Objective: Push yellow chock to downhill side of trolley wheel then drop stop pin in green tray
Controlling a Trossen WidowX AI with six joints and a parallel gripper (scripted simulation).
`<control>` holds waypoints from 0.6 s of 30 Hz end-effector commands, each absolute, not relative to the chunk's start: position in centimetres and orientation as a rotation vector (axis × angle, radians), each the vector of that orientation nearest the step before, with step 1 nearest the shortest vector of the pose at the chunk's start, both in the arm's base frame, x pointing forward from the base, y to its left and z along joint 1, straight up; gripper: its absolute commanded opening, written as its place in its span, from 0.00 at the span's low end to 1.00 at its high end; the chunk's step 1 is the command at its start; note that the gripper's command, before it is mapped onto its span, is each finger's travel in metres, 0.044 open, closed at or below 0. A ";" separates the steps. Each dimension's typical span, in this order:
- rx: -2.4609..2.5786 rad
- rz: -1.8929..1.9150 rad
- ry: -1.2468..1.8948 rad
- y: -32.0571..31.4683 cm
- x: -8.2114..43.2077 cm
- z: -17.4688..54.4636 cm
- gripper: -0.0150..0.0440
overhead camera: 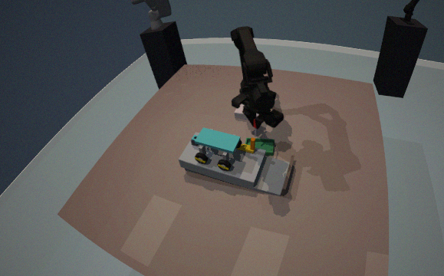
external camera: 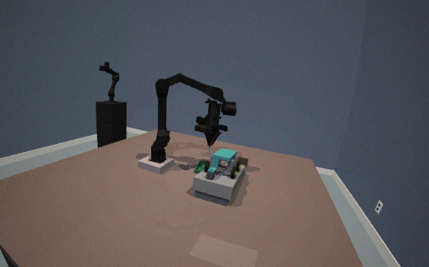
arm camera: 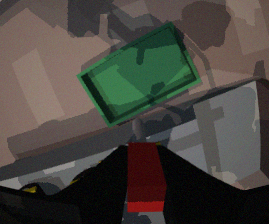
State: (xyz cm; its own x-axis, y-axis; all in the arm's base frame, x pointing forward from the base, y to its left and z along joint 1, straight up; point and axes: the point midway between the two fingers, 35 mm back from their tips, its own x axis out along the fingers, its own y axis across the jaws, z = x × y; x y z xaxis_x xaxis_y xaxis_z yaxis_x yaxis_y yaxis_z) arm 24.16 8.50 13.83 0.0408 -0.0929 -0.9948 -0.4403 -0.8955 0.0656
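Note:
My gripper (overhead camera: 256, 125) (external camera: 210, 144) (arm camera: 140, 153) is shut on the red-headed stop pin (overhead camera: 254, 123) (external camera: 211, 142) (arm camera: 146, 175), held in the air with its grey shaft pointing down. The green tray (overhead camera: 268, 146) (external camera: 198, 168) (arm camera: 94, 101) lies below; in the wrist view the shaft's tip shows just outside the tray's near edge. The turquoise trolley (overhead camera: 218, 139) (external camera: 224, 153) stands on the grey ramp (overhead camera: 241, 175) (external camera: 214, 184) (arm camera: 235, 135). The yellow chock (overhead camera: 247, 149) with its orange handle sits on the ramp at the trolley's far downhill wheel; whether they touch is hard to tell.
A dark end board (overhead camera: 289, 176) stands at the ramp's low end. The arm's pale base block (overhead camera: 239, 113) (external camera: 156, 164) is behind the tray. The trolley and chock handle rise close beside the tray. Black pedestals (overhead camera: 399, 57) (external camera: 111, 122) stand beyond the table.

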 end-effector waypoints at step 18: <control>-2.280 2.228 -0.082 8.2 24.3 14.0 0.25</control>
State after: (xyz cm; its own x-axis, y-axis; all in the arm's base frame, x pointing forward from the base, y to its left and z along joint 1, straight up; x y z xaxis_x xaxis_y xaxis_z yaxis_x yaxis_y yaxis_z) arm 24.28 8.18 13.94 0.0197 -0.0063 -0.9998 0.0424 -0.9991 0.0071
